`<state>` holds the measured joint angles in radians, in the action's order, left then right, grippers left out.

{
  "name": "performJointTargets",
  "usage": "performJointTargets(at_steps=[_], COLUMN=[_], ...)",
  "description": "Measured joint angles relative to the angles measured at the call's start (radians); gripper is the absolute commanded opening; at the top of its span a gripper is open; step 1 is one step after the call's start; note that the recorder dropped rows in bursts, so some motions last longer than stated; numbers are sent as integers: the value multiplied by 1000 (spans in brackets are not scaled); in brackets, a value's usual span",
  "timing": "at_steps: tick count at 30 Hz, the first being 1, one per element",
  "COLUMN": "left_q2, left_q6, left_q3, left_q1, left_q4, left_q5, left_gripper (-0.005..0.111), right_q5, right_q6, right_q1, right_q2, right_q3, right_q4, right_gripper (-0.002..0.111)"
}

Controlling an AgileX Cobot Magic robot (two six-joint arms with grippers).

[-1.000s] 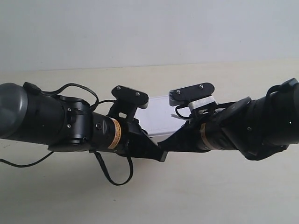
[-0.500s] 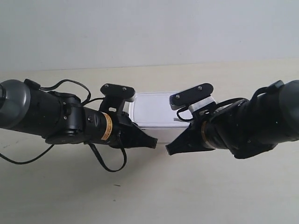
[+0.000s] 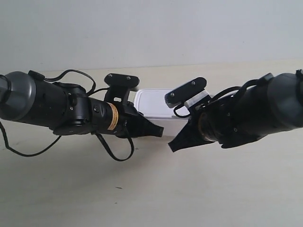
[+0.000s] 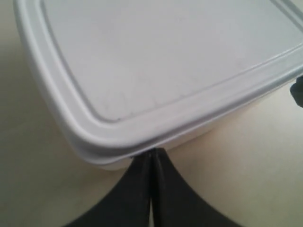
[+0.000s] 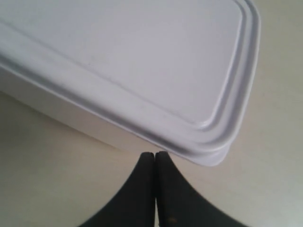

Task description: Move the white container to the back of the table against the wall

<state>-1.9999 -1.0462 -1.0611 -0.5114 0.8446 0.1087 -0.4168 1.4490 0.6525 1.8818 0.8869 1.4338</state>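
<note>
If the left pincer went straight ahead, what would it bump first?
The white container. The shut left pincer points at its near side wall, with the tips probably touching it.

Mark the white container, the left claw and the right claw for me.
white container [image 3: 149, 101]: exterior view, on its flat lid.
left claw [image 4: 151, 155]: left wrist view, between the shut fingertips.
right claw [image 5: 155, 156]: right wrist view, between the shut fingertips.
</note>
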Motion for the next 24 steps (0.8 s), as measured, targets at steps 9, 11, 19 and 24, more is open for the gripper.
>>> performJointTargets(at_steps=[9, 11, 19, 24], left_q2=[-58, -71, -95, -126], left_q6=[0, 0, 0, 0], left_q3=[-48, -62, -90, -120], left_q1=[2, 7, 27, 42], left_q4=[0, 0, 0, 0], left_q5=[-7, -7, -7, -7], left_gripper=[0, 0, 0, 0], right_q5=[-40, -50, -89, -114], right_q6=[-10, -10, -30, -74], right_q1=[0, 0, 0, 0], right_q2=[53, 55, 80, 155], right_q3=[10, 14, 76, 140], right_q4=[29, 35, 55, 55], right_gripper=[0, 0, 0, 0])
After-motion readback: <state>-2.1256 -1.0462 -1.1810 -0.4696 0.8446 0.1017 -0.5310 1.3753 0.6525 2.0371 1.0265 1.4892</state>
